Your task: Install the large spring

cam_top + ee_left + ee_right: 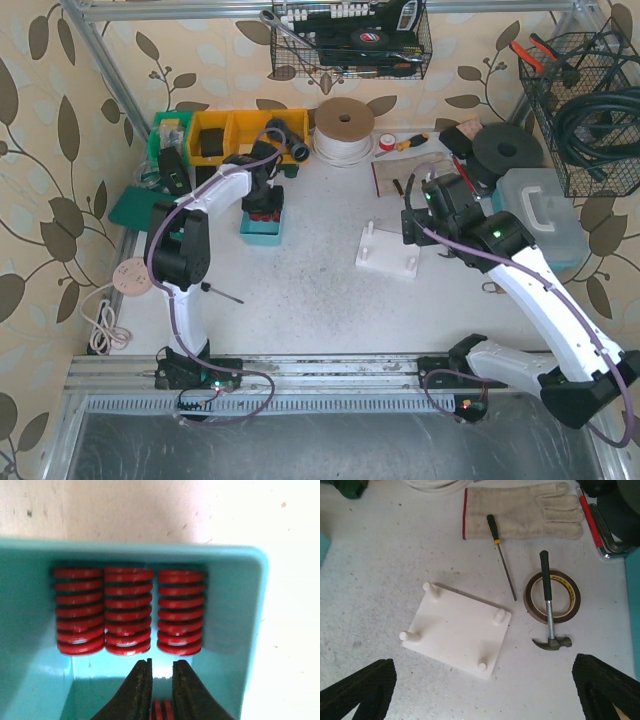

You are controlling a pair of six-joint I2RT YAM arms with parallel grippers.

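Red springs (129, 611): three in row inside teal bin (235, 630), none on white peg plate (457, 630); pick, carry, seating all left. Left gripper (161, 680) down in bin, jaws nearly together; red coil (161, 711) low between them, possibly gripped, cannot tell. Right gripper (481, 666) spread wide over plate, empty. Left wrist shows springs; right wrist shows bare pegs (431, 589); overhead shows bin, plate well apart.

A workshop bench: wire tool basket (345, 72) at top, yellow parts bins (235, 135) upper left, hammer (547, 600), screwdriver (502, 559), work glove (525, 510).
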